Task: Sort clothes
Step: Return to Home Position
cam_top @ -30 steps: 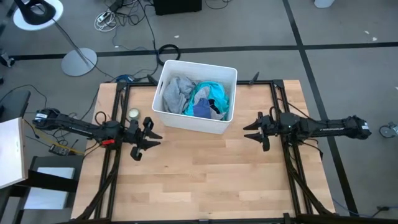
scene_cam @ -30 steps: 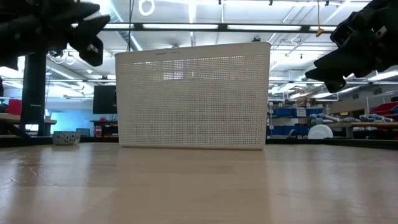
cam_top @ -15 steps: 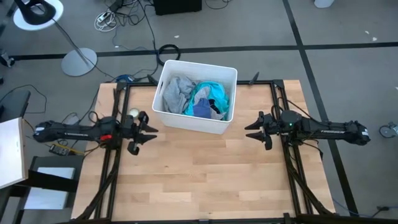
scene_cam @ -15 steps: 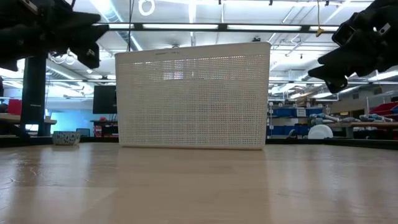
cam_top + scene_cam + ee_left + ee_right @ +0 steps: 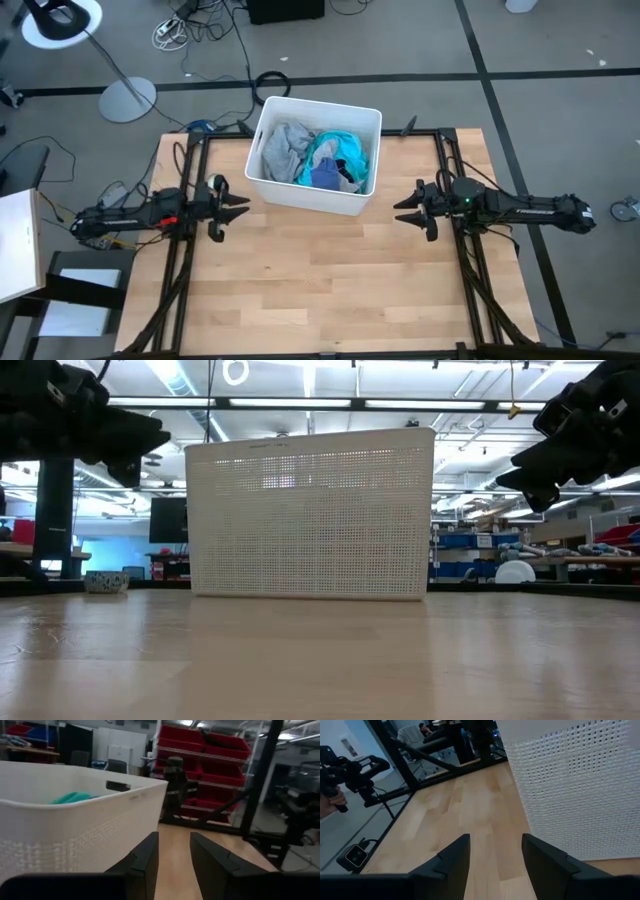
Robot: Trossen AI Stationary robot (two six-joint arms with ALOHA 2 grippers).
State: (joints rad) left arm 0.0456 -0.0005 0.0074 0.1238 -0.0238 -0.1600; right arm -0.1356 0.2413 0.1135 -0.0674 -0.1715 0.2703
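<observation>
A white plastic bin (image 5: pixel 262 180) stands at the table's far middle; it also shows in the low view (image 5: pixel 310 520). The clothes lie in it: a grey shirt (image 5: pixel 285 148), a turquoise garment (image 5: pixel 342 150) and a dark blue piece (image 5: pixel 325 178). The turquoise garment peeks over the rim in the left wrist view (image 5: pixel 72 798). My left gripper (image 5: pixel 240 210) hovers open and empty beside the bin's left near corner. My right gripper (image 5: pixel 403 212) hovers open and empty to the right of the bin, pointing at it.
Black frame rails (image 5: pixel 185 250) run along the table's left and right sides under the arms. A small bowl (image 5: pixel 105 582) sits at the far left. Bare wood (image 5: pixel 320 280) lies between the bin and the near edge.
My left gripper has moved toward the table's far edge, ending beside the bin's left near corner. The clothes and the bin have stayed where they were.
</observation>
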